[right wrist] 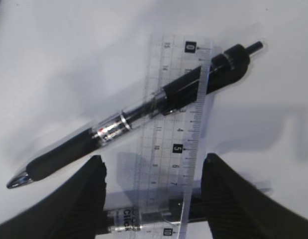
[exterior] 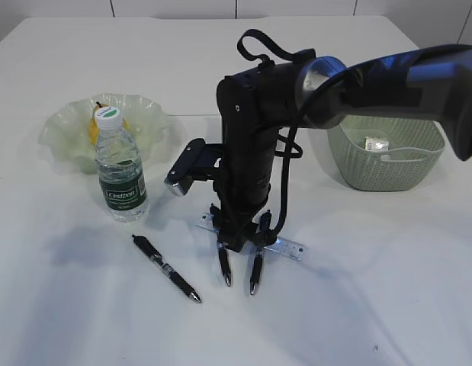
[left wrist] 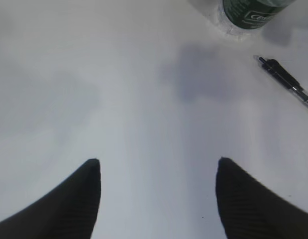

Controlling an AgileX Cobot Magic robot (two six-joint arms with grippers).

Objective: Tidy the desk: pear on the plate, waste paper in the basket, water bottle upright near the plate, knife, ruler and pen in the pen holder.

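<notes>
A yellow pear point(exterior: 97, 126) is seen in the pale green ruffled plate point(exterior: 148, 122) at the far left of the bench. A clear water bottle point(exterior: 120, 169) with a white cap and dark green label is stood upright just in front of the plate. A black pen point(exterior: 165, 268) with a clear mid-section is laid diagonally on the bench in front of the bottle. A transparent ruler point(right wrist: 174, 134) is laid flat, crossing over a black pen point(right wrist: 134, 115) with its silver tip lower left; a second pen point(right wrist: 139, 217) is partly seen beneath the ruler's near end. A crumpled piece of waste paper point(exterior: 377, 142) is held inside the green woven basket point(exterior: 388, 171) at the right.
</notes>
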